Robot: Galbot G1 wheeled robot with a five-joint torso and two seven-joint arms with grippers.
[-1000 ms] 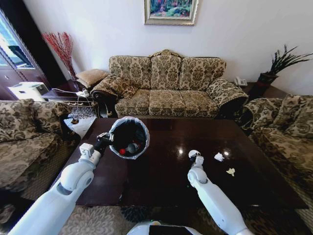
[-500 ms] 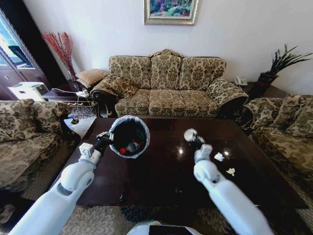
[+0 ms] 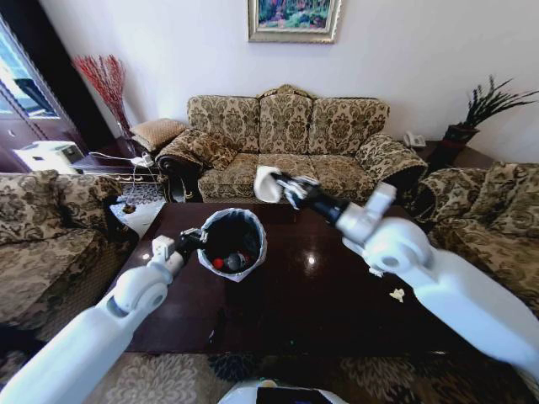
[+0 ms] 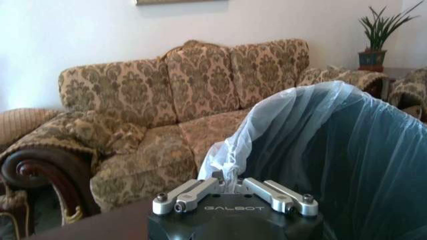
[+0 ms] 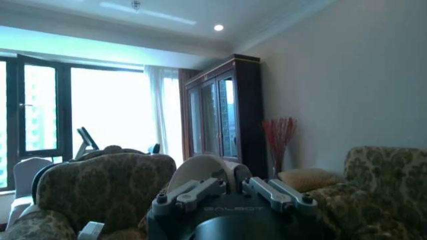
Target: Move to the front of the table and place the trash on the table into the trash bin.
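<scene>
White cup, clenched in the right claw (image 3: 279, 186), hangs in the air above the far edge of the surface (image 3: 337, 320), beyond and higher than the trash bin (image 3: 233, 245); in the right wrist view the same pale, rounded cup (image 5: 200, 172) sits between the metal fingers (image 5: 193, 192). The left claw (image 3: 195, 240) is clamped on the bin's rim, pinching the thin greyish liner bag (image 4: 280, 125) that folds over it, and holds the bin tilted, mouth up and toward the robot, over the far-left part of the surface. Inside the dark bin lie a red piece (image 3: 218, 263) and a greyish object (image 3: 233, 262), so part of the litter appears already binned. Two pieces remain near the right edge of the surface: a white wad (image 3: 374, 271), partly behind the right arm, and a yellowish scrap (image 3: 397, 295). By this showing the task is well along: one cup is in transit and two pieces remain to collect. The surface is dark, glossy wood that mirrors the ceiling lights; the liner is filmy and wrinkled; the wads are matte and irregular.
</scene>
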